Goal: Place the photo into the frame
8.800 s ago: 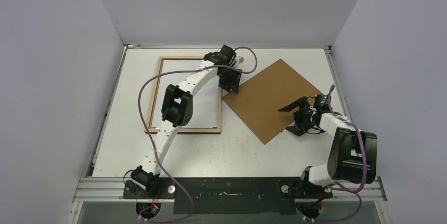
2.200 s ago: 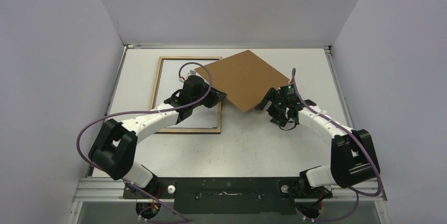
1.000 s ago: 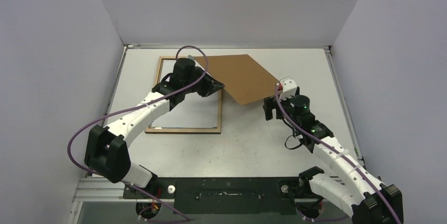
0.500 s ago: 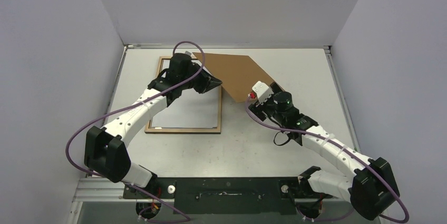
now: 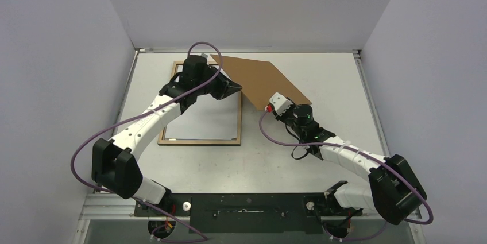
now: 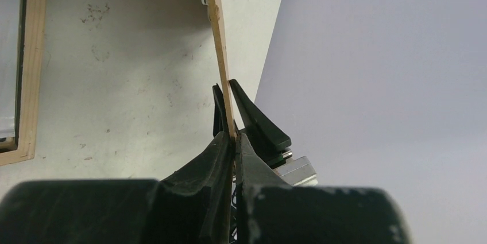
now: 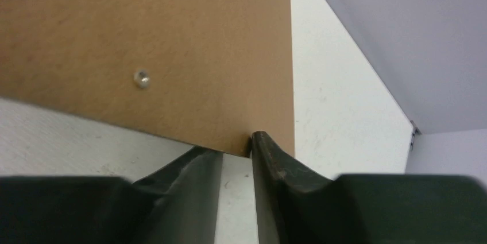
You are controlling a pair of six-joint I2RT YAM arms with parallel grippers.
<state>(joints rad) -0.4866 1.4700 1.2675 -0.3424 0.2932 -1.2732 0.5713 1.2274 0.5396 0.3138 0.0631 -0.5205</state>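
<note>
The frame (image 5: 167,103) lies back-up at the table's left, light wood rim (image 6: 34,66) showing around a pale grey-white inside. The photo's printed face is out of view. A plain brown backing board (image 5: 258,77) hangs tilted above the table, partly over the frame's far right corner. My left gripper (image 5: 234,89) is shut on the middle of its left edge; the left wrist view shows the board edge-on (image 6: 218,31) between those fingers (image 6: 232,136). My right gripper (image 5: 269,107) is at the board's near corner, jaws narrow, one finger on each side of the board (image 7: 143,37) (image 7: 236,143).
Grey walls enclose the white table (image 5: 321,140) on three sides. A small metal fitting (image 7: 141,77) sits in the board's face. Purple cables loop over both arms. The table's raised rim (image 5: 362,83) runs along the right.
My right arm swung left to the board's near corner, and its jaws went from wide open to narrow around that corner. The left gripper carried the board slightly back and left.
</note>
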